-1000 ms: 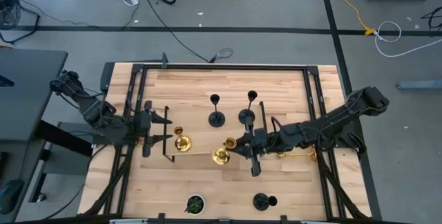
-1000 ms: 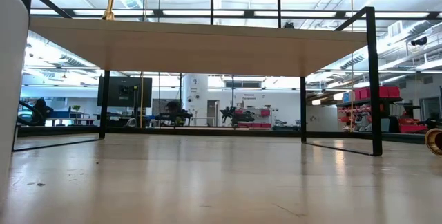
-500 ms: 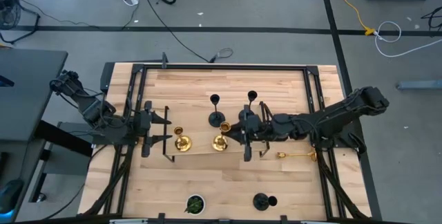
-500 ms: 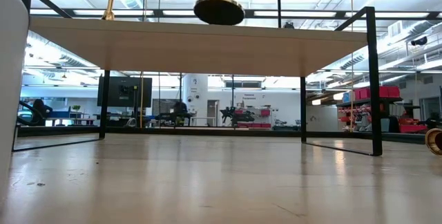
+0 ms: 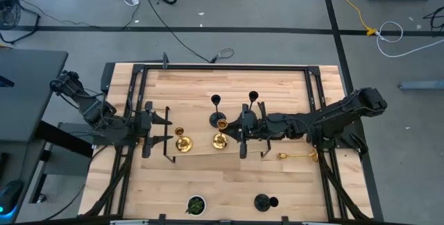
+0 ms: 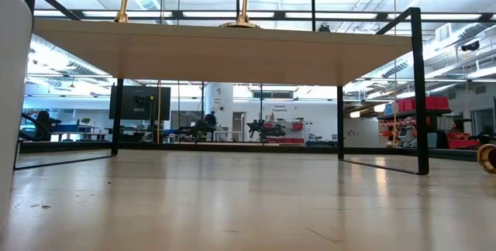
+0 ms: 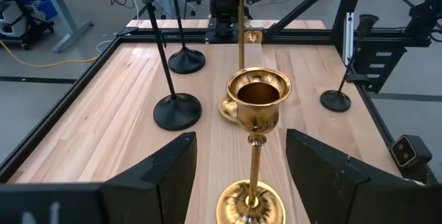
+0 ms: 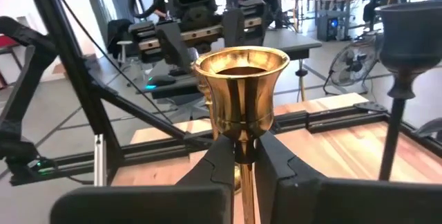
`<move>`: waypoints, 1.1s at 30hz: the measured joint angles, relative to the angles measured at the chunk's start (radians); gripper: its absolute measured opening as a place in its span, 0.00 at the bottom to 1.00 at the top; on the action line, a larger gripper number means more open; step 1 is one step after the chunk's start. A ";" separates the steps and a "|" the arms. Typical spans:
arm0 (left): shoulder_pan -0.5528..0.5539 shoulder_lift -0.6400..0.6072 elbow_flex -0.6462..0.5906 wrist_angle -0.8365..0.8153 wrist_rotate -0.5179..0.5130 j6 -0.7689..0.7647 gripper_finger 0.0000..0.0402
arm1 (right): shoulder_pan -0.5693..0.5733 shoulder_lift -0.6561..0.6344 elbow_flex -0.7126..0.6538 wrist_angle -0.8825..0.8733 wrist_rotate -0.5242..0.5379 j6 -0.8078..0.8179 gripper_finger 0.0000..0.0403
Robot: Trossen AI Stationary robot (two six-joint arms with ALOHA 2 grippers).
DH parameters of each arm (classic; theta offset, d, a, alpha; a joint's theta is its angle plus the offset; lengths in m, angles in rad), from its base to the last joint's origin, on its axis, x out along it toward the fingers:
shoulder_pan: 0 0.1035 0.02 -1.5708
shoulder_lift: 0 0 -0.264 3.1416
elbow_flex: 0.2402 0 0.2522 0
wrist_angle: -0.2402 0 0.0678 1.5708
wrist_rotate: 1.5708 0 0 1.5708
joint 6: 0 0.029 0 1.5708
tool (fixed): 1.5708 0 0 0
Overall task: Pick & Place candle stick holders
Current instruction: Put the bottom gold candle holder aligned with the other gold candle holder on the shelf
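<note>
Moved toward the far side and set down, the gold candle stick holder [image 5: 220,140] that the right tool [image 5: 240,129] carries now has its base on the raised wooden shelf, where half a second ago it hung in the air, as the low view showed. It stands upright near the middle of the shelf, just to the right of a second gold holder [image 5: 182,142] and just nearer than two black holders [image 5: 216,119] that stand toward the far side. A third gold holder [image 5: 298,155] lies on its side off to the right, and one more black holder [image 5: 262,201] stands at the near edge beside a small dark round thing with green inside [image 5: 195,204]. The right tool is closed tight on the thin stem just under the cup [image 8: 240,79], as the right wrist view shows. The stem is slender and the base small, so if the fingers part while the arm is drifting sideways, the holder would likely tip and could knock the black holder close behind it; a base not fully flat would do the same. The right arm reaches in long and low from the right edge, wrist level. The left tool [image 5: 164,130] waits at the left, its fingers spread wide and empty, facing the second gold holder.
</note>
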 joint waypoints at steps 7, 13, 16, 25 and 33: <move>0.000 0.000 0.000 0.000 0.000 0.005 0.55 | -0.001 0.000 0.000 -0.002 -0.001 0.004 0.04; 0.000 0.000 0.000 -0.001 0.000 0.005 0.55 | -0.001 0.000 0.000 -0.009 -0.001 0.007 0.04; 0.000 0.000 0.000 0.000 0.000 0.005 0.55 | -0.001 0.000 0.000 -0.009 -0.001 0.007 0.04; 0.000 0.000 0.000 0.000 0.000 0.005 0.55 | -0.003 0.043 0.002 0.032 -0.010 0.007 0.04; 0.000 0.000 0.000 -0.008 0.000 0.002 0.55 | -0.008 0.054 0.003 0.048 -0.034 0.005 0.07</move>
